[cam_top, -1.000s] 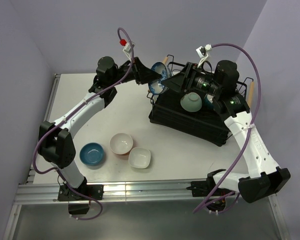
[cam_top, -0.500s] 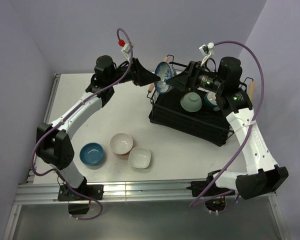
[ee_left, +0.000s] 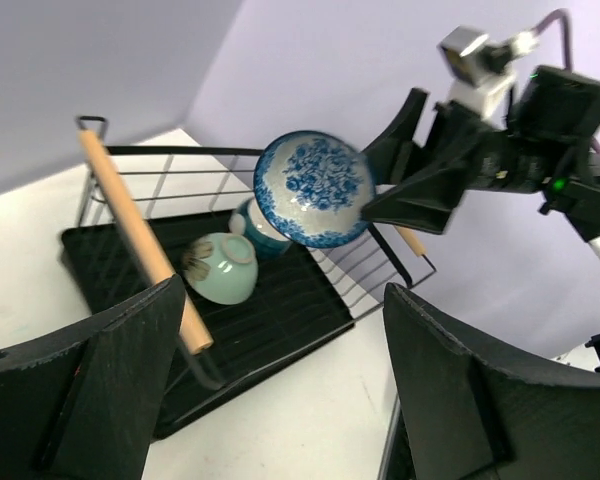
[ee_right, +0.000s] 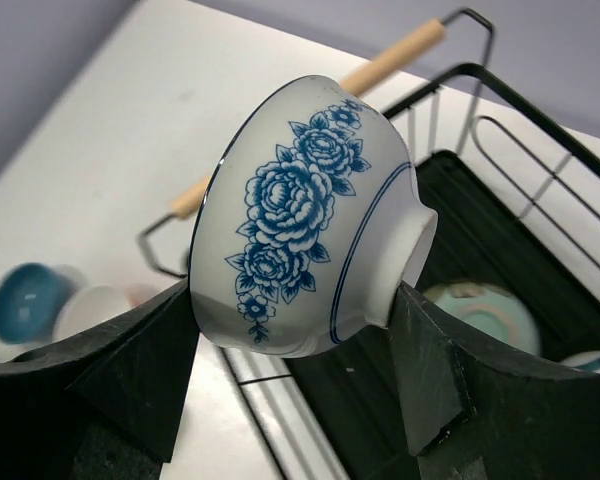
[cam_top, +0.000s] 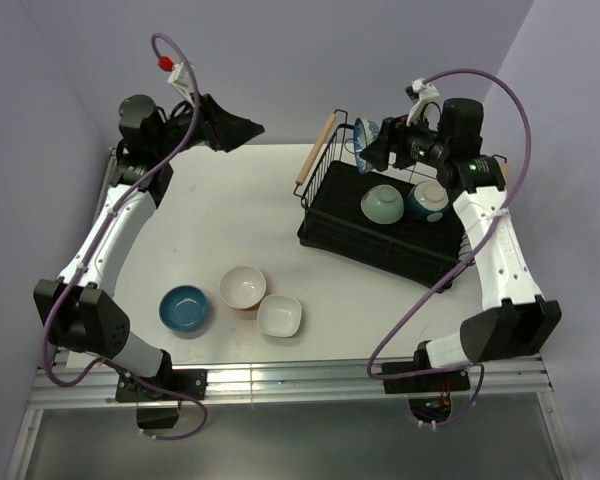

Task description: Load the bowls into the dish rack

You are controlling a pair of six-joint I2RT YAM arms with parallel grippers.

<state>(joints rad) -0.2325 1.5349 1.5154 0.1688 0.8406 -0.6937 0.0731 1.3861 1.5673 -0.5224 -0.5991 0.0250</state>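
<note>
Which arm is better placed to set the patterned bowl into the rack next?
Right. The right gripper grips the patterned bowl over the far side of the dish rack. The left gripper hangs open and empty, off to the left of the rack.

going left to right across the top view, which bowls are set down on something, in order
blue bowl → white bowl with orange outside → squarish white bowl → mint green bowl → teal-and-white bowl, the last two in the dish rack
</note>
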